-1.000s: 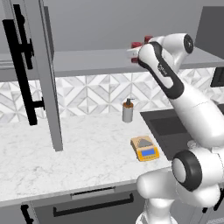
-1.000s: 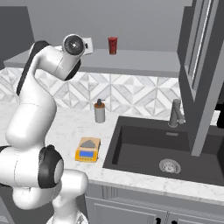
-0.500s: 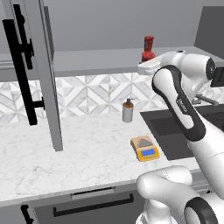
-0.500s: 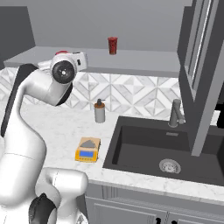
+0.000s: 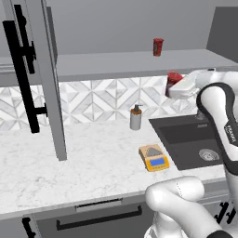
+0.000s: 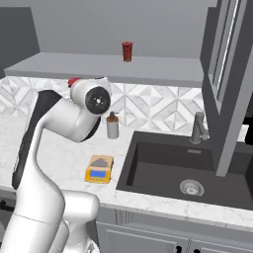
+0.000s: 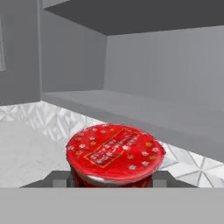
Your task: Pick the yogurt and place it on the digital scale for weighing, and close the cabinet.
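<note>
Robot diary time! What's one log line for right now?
gripper: shut on small red yogurt cup, off the shelf | flat yellow-orange digital scale: bare | grey wall cabinet door: open

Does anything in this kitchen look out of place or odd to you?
Nothing is spilled or broken. Two things stand out: the wall cabinet's door hangs wide open over the counter, and a lone red cup sits on the open shelf. The hand carries a matching yogurt above the counter.
</note>
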